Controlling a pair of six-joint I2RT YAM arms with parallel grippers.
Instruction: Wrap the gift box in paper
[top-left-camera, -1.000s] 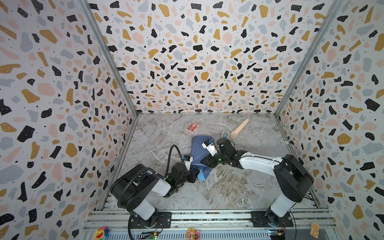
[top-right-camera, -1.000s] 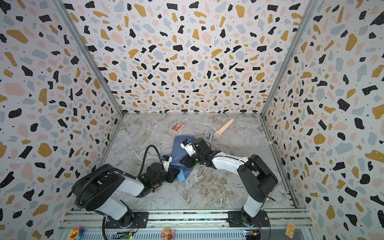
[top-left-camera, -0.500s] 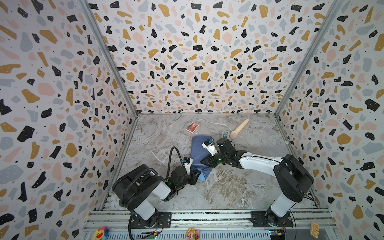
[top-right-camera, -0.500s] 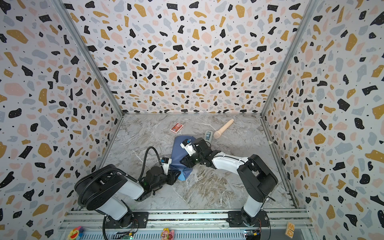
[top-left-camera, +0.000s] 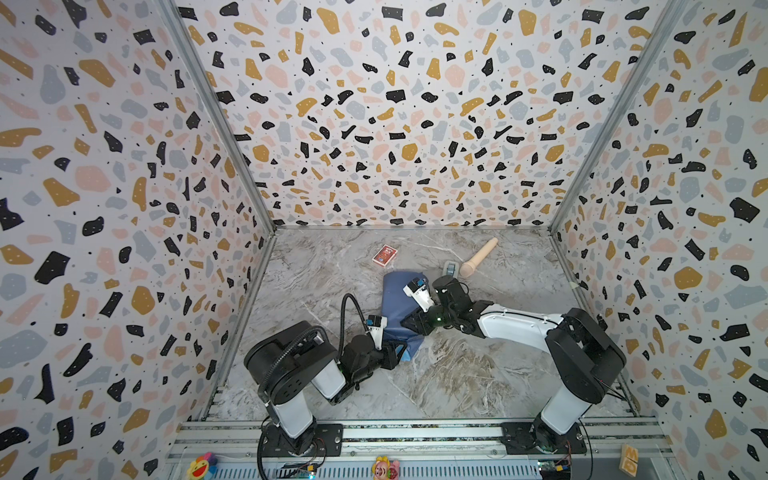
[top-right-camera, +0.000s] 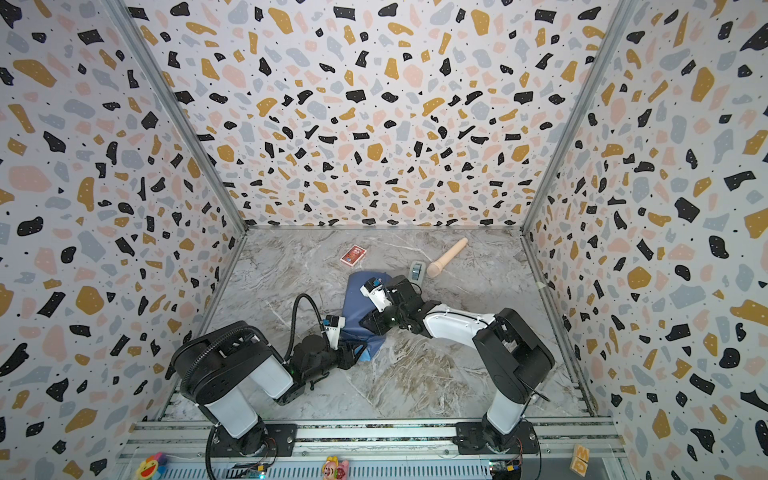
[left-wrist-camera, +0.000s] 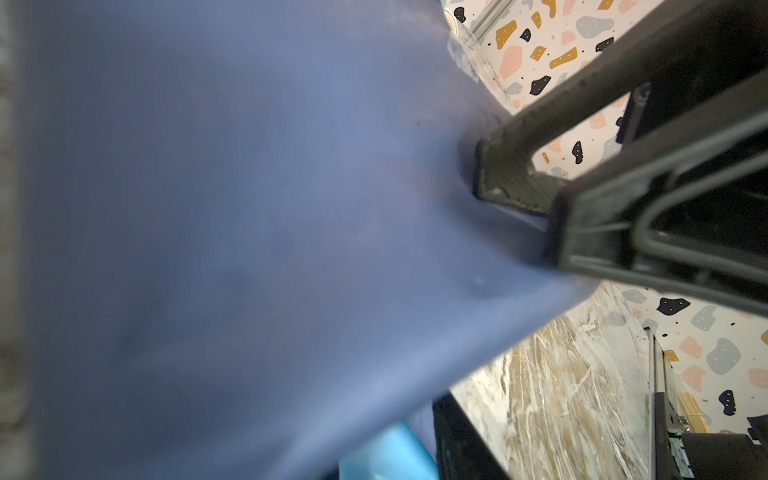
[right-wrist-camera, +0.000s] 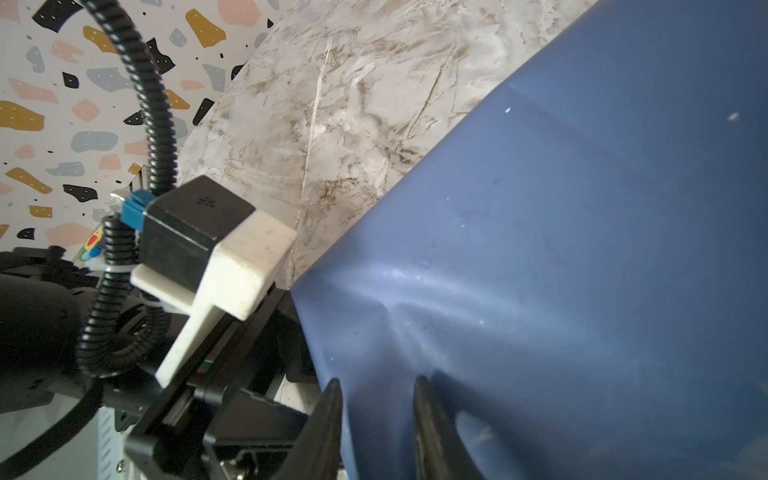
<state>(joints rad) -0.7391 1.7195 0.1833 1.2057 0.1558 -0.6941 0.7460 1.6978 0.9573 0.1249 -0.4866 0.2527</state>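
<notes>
The blue paper (top-left-camera: 397, 295) (top-right-camera: 357, 299) lies humped in the middle of the table, and the gift box is hidden. My right gripper (top-left-camera: 409, 323) (top-right-camera: 368, 322) reaches in from the right, at the paper's right side. In the right wrist view its fingers (right-wrist-camera: 424, 415) pinch a fold of paper (right-wrist-camera: 582, 249), and creases run out from them. My left gripper (top-left-camera: 397, 353) (top-right-camera: 357, 351) is at the paper's near corner, where the lighter underside shows. In the left wrist view the paper (left-wrist-camera: 249, 208) fills most of the picture. Only one left finger (left-wrist-camera: 457, 440) shows.
A small red card pack (top-left-camera: 384, 254) lies behind the paper. A pale wooden handle (top-left-camera: 478, 257) and a small grey object (top-left-camera: 451, 268) lie at the back right. Speckled walls close three sides. A metal rail (top-left-camera: 415, 432) runs along the front.
My left arm has shifted a little at the paper's near corner, which now lies slightly further right. The right arm and the rest of the paper have hardly moved.
</notes>
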